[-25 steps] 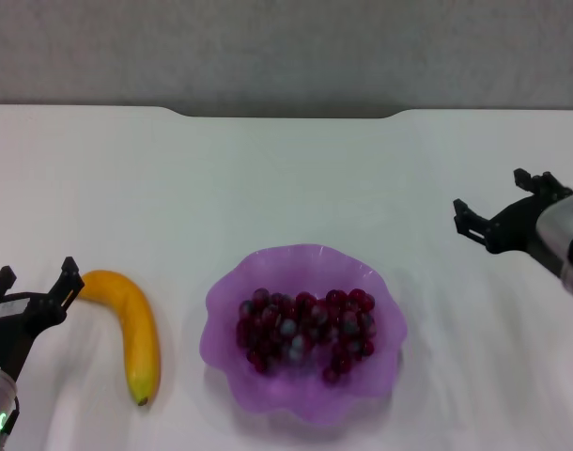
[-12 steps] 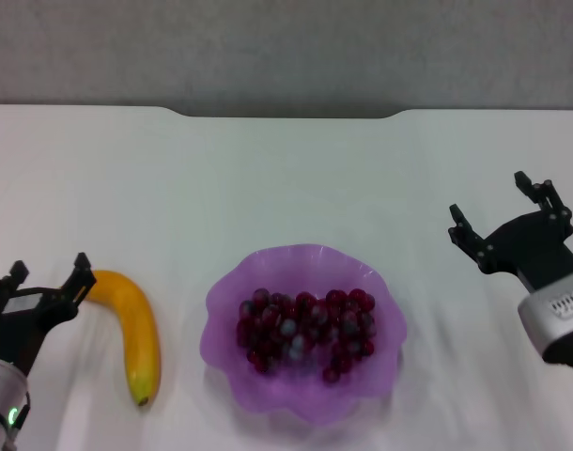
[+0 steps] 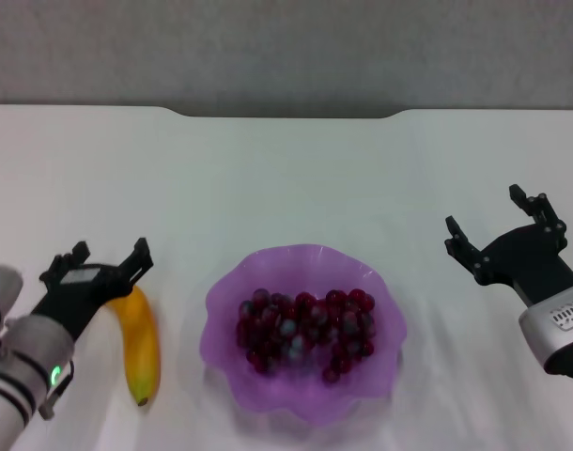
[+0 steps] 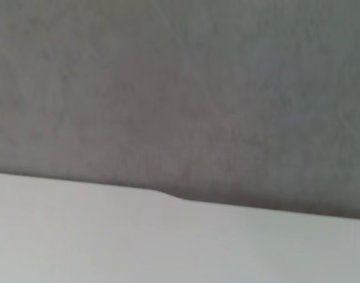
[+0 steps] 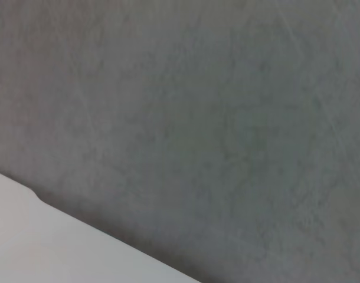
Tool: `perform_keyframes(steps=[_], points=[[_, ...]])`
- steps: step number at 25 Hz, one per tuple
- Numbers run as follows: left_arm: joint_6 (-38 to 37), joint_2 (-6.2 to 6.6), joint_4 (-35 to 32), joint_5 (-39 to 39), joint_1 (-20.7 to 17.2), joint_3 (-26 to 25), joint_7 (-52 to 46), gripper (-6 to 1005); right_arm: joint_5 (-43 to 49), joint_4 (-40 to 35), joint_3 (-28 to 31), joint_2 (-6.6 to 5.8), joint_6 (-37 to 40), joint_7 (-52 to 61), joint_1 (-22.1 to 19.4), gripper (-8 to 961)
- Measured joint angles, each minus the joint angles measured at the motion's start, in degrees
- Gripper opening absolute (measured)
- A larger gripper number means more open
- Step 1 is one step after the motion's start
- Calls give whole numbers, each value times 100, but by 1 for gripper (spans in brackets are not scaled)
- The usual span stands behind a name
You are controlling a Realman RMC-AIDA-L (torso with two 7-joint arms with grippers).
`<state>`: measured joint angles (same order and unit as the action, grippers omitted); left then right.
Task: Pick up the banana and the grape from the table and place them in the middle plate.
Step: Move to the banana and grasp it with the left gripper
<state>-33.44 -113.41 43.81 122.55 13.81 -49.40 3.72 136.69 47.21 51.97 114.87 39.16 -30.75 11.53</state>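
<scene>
so the grape [image 3: 303, 333] bunch is already sitting in the middle plate [image 3: 232, 291], which is probably why the right end effector [image 3: 498, 224] just hangs wide open off to the side while the left end effector [image 3: 97, 263], spread wide, hovers over the far end of the banana [image 3: 142, 346] lying on the table [image 3: 286, 178] just left of the plate.
</scene>
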Motion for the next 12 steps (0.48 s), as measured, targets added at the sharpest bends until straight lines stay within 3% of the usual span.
perform_keyframes(steps=[3, 5, 7, 9, 12], points=[[696, -5, 823, 8, -299, -611, 768, 910, 1, -6, -10, 0, -31, 4, 14, 883], [1233, -73, 1517, 2, -600, -1090, 1342, 910, 3, -9, -21, 1, -79, 4, 18, 883], [2116, -221, 2173, -25, -853, -1731, 1878, 910, 4, -10, -43, 1, -134, 5, 28, 884], [3280, -331, 2590, -102, -941, -2358, 2174, 909, 5, -22, -94, 4, -163, 6, 71, 884], [4655, -328, 2835, -265, -819, -3016, 2251, 909, 7, -29, -156, 8, -218, 7, 120, 884]])
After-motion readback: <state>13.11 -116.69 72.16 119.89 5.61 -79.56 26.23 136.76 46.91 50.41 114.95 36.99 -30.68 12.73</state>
